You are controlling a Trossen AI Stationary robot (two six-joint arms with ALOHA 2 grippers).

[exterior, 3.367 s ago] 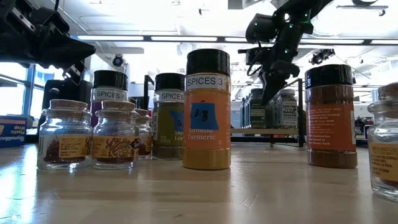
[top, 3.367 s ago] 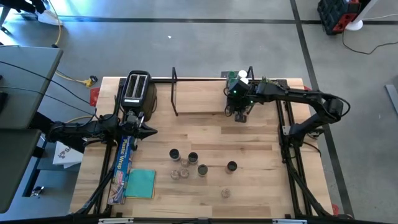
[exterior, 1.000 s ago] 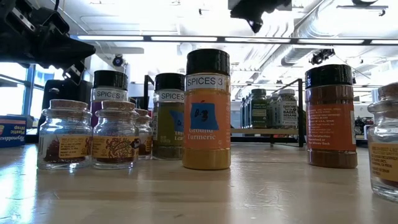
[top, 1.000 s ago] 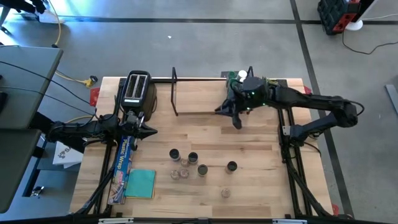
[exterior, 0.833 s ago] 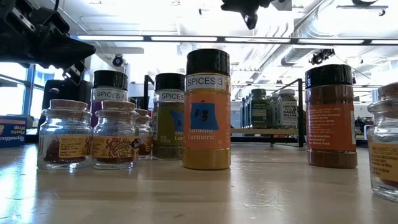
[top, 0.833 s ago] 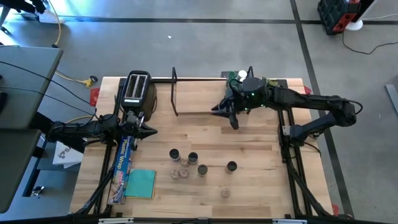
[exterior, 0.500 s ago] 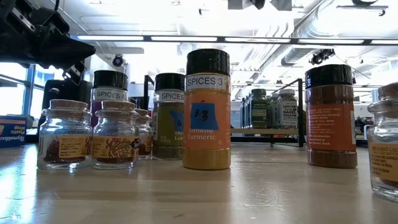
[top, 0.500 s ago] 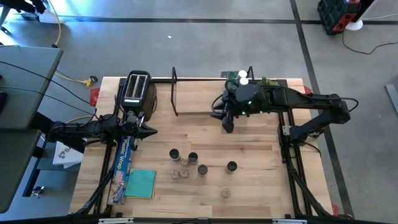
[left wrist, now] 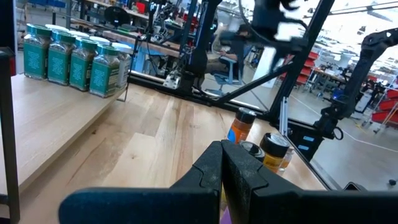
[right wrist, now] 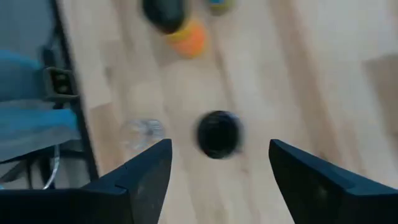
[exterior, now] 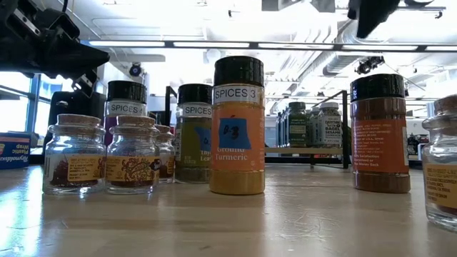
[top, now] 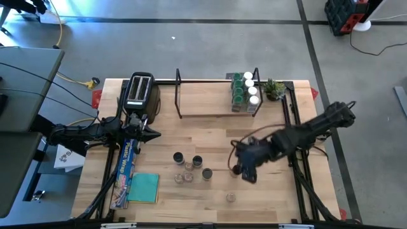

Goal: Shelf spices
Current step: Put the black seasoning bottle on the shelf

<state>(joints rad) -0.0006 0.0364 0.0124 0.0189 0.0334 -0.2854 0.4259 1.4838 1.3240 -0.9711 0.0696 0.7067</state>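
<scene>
Right gripper is hanging over the table with its fingers spread wide and nothing between them. Looking through its wrist cam I've got a dark-lidded jar pretty much straight below, centered between the fingers, with a small clear glass jar just off to one side of it. More loose spices sit in a cluster further out toward the left arm. Behind the gripper, on the far edge, the shelf already carries a bunch of green-lidded jars at its end by the potted plant. Left gripper is pinched closed, parked near the toaster.
</scene>
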